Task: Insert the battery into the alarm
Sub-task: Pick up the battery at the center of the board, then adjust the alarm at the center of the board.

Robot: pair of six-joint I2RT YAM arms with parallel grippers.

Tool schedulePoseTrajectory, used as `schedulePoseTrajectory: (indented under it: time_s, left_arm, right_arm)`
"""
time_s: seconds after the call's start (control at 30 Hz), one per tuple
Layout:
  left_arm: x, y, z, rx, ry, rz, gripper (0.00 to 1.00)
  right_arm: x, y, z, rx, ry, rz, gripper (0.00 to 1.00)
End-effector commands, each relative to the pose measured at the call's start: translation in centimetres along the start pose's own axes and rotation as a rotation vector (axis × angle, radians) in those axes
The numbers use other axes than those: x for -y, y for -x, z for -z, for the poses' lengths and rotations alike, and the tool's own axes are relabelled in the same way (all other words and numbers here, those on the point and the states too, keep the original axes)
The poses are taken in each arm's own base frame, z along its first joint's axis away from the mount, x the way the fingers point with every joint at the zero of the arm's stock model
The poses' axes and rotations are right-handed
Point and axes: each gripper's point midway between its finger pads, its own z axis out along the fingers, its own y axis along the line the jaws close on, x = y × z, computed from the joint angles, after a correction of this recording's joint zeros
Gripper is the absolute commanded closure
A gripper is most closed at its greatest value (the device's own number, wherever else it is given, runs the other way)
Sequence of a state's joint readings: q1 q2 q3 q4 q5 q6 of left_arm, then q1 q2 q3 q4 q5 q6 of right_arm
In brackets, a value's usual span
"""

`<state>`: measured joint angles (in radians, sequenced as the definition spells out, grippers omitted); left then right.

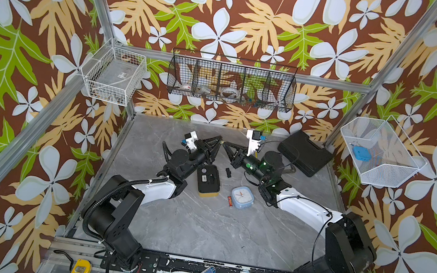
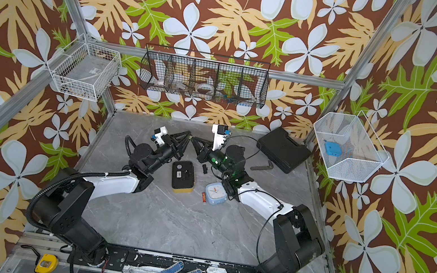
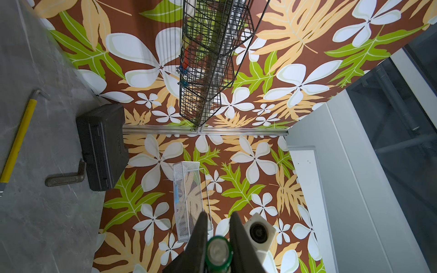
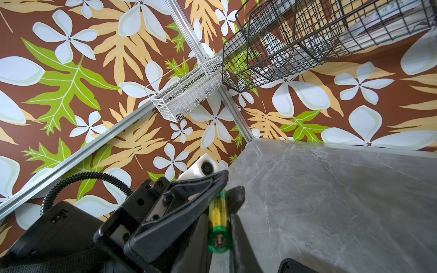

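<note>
Above grey tabletop (image 1: 196, 228), rear-centre, well inside all edges: battery (image 4: 218, 219) clamped in left gripper (image 3: 218, 216) and right gripper (image 1: 227, 145).

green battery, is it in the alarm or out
Out: the green and yellow cylindrical battery is midair, clamped in the jaws of the left gripper and right gripper, apart from the light blue square alarm clock.

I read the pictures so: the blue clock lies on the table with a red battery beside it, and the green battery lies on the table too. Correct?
Not quite: the green battery is off the table, gripped by the left gripper, as the left wrist view shows. The blue clock and red battery do lie on the table.
</note>
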<state>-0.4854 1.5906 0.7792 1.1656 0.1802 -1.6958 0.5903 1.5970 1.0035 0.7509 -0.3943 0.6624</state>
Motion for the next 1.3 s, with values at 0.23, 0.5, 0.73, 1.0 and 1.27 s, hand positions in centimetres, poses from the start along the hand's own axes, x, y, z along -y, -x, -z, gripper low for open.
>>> schedulePoseTrajectory:
  time_s: [0.23,0.5,0.73,1.0,1.27]
  left_arm:
    - [-1.7,1.0,0.8,-0.113,0.21,-0.358,0.89]
    - [-7.7,3.9,2.0,-0.18,0.619,-0.707,0.91]
    - [-13.0,5.1,4.0,-0.239,0.821,-0.837,0.91]
    - [-16.7,4.1,4.9,-0.372,0.882,-0.948,0.92]
    - [-17.7,3.6,5.0,-0.435,0.885,-0.953,0.92]
  right_arm:
    - [1.2,-0.2,2.4,-0.068,-0.156,0.143,0.4]
    - [3.1,-0.1,6.3,-0.119,-0.346,0.285,0.36]
    - [5.0,-2.9,7.6,-0.224,-0.418,0.29,0.36]
    - [6.5,-8.3,6.9,-0.408,-0.353,0.302,0.4]
    - [8.4,-17.0,7.1,-0.713,-0.291,0.616,0.42]
